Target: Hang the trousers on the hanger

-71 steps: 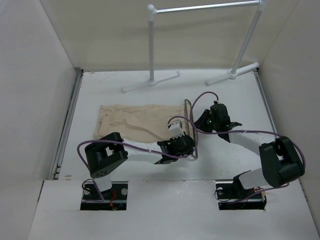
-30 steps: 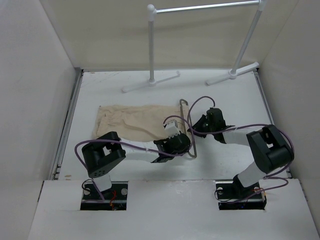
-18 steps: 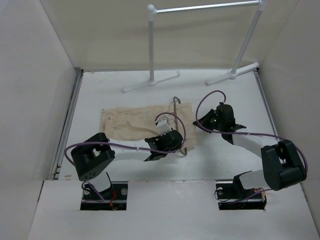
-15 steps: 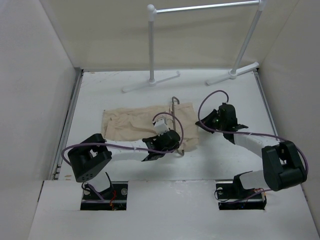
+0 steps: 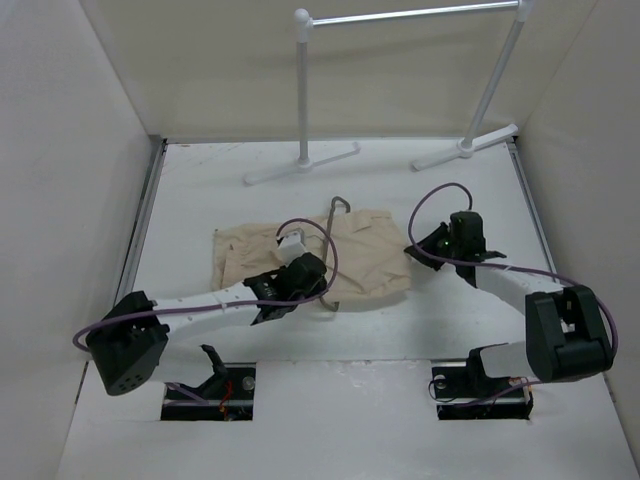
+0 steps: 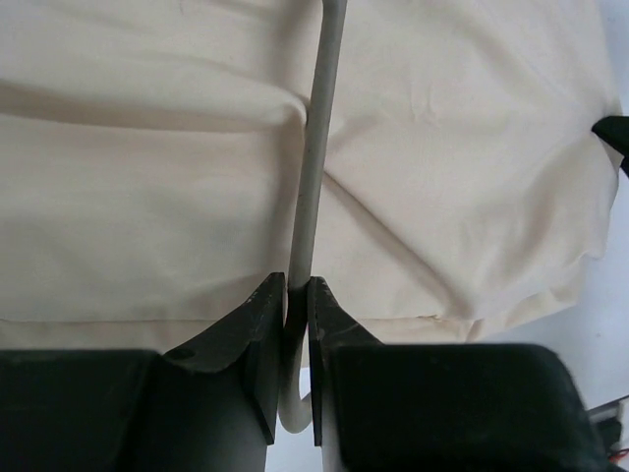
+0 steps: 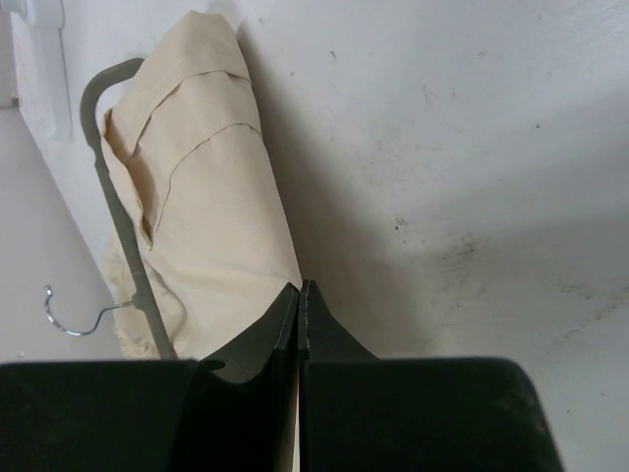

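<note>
Top external view: soft beige cloth trousers (image 5: 300,245) lie spread and wrinkled on the white surface (image 5: 450,180), near its middle, between my two tools. Their long axis runs left to right across the surface. The left tool (image 5: 315,285) sits over their near edge, and the right tool (image 5: 418,248) is at their right-hand end.

A thin grey wire hanger (image 5: 331,250) lies on top of the cloth, crossing it. Its long bar runs from the near edge towards the far side, and its hook points left, with the bar's bent far end towards the white tubular clothes rack (image 5: 303,90) standing at the back, well apart from it.

Left wrist view: the left tool's jaws are nearly together, clamped on the hanger's bar close to its near bend. The bar runs straight out ahead of the fingers (image 6: 257,329) over the cloth.

Right wrist view: the right tool's jaws are pressed flat together at the very edge of the trousers. The cloth rises in a narrow fold to the fingertips (image 7: 285,310) and casts a shadow on the surface, so a thin bit of the edge looks pinched. The hanger bar shows beyond, on the far side of that fold.
</note>
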Motion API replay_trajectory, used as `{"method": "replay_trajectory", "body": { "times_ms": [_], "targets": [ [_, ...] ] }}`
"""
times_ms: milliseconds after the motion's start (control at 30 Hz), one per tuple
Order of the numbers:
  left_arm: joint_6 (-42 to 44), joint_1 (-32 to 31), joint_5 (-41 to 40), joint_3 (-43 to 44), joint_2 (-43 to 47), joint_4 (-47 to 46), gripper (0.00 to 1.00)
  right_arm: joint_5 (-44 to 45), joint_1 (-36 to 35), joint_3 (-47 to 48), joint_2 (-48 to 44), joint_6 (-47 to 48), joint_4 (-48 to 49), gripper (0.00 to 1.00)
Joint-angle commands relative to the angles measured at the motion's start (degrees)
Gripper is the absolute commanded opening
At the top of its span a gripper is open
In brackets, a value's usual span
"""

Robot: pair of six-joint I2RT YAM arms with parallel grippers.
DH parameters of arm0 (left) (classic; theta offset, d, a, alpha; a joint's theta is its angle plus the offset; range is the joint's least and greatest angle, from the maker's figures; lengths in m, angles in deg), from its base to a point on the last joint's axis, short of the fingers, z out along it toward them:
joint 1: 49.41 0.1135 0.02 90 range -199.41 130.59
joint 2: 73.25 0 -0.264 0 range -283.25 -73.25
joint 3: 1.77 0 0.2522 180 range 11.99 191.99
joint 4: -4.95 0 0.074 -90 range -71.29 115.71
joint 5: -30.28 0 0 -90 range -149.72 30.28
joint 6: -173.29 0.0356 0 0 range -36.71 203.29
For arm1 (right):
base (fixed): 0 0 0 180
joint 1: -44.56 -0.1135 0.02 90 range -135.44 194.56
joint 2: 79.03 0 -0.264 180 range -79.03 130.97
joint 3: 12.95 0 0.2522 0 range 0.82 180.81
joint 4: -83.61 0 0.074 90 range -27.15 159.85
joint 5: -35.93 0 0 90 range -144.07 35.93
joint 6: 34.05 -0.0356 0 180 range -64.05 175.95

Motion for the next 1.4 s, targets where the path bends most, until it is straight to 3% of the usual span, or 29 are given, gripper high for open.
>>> {"method": "replay_trajectory", "body": {
  "times_ms": [0,167,533,800,900,1033,1133,1267,1367],
  "targets": [
    [4.4,0.4,-5.7,2.2,0.0,5.5,0.00,4.2,1.1,-0.8,1.2,1.0,1.5,0.04],
    [3.7,-1.2,-14.4,5.5,-2.1,15.3,0.00,5.6,1.1,-1.8,1.8,1.1,0.9,0.04],
    [-0.9,5.0,-16.2,-0.9,2.1,17.6,0.00,6.5,1.7,-4.4,-2.9,1.1,-1.6,0.03],
    [-5.2,-4.2,-18.1,3.6,-1.9,13.8,0.00,6.2,0.1,-7.3,-4.5,-0.2,-1.9,0.06],
    [-5.0,-6.5,-19.6,5.6,-2.8,15.1,0.00,6.4,0.0,-6.2,-3.6,0.3,-2.7,0.17],
    [-4.7,-7.1,-21.7,7.4,-1.3,17.9,0.00,7.9,-0.9,-4.4,-6.5,1.5,-6.7,0.55],
    [-4.1,-8.0,-23.1,8.5,-0.1,19.0,0.00,10.0,-1.2,-0.6,-12.5,4.6,-12.8,0.71],
    [-2.0,-9.5,-25.1,10.1,1.5,20.2,0.00,10.4,-3.7,4.4,-19.2,7.4,-16.4,0.72],
    [0.3,-10.7,-26.7,11.8,3.2,21.6,0.00,6.9,-9.6,8.3,-20.0,8.2,-13.0,0.56]
  ]
}}
